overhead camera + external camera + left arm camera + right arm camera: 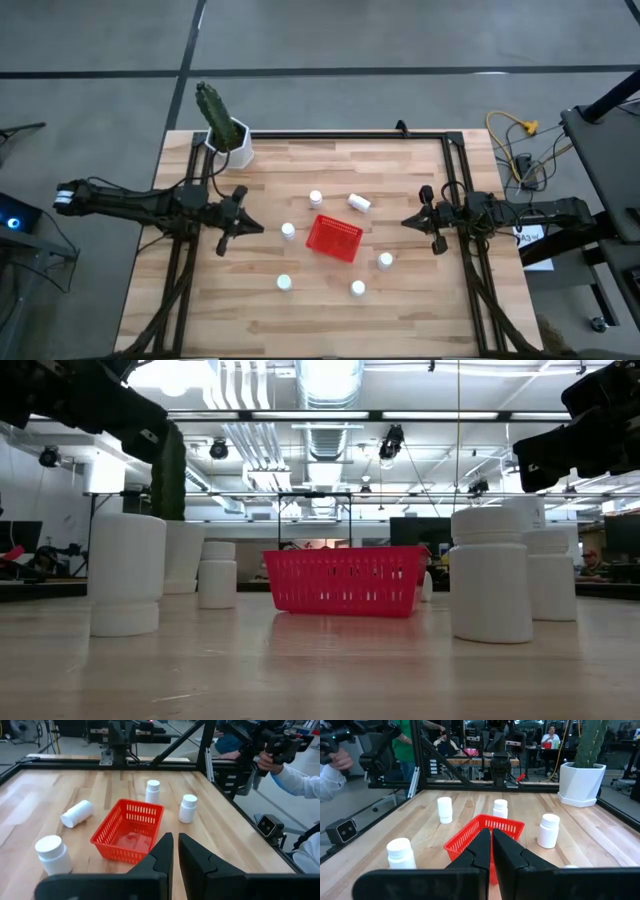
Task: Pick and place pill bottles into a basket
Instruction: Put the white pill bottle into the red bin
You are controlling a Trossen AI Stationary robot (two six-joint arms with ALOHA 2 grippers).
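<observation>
I work over a pale wooden table [330, 310] framed by black rails, with grey floor around it and a busy workshop beyond. A white hexagonal cactus pot [232, 146] stands at the far left corner.

My left gripper [247, 226] hangs over the left side of the table, its fingers [162, 852] pressed together with nothing between them. My right gripper [409, 221] sits opposite over the right side, likewise closed and empty, its fingers [482, 847] meeting well to the right of the basket. Neither touches a bottle.

The red basket [333, 238] lies near the table's middle, between my two grippers, turned at a slight angle. Its mesh walls are low, and inside I see only its bare red floor.

All six pill bottles stand or lie on the wood around it: one upright [316, 198] and one on its side [359, 203] beyond the basket, one [288, 231] just left of it, one [385, 261] to its right, and two [284, 283] [358, 289] nearer the front edge.

A person's sleeved hand [287, 767] shows beyond the table's side.
</observation>
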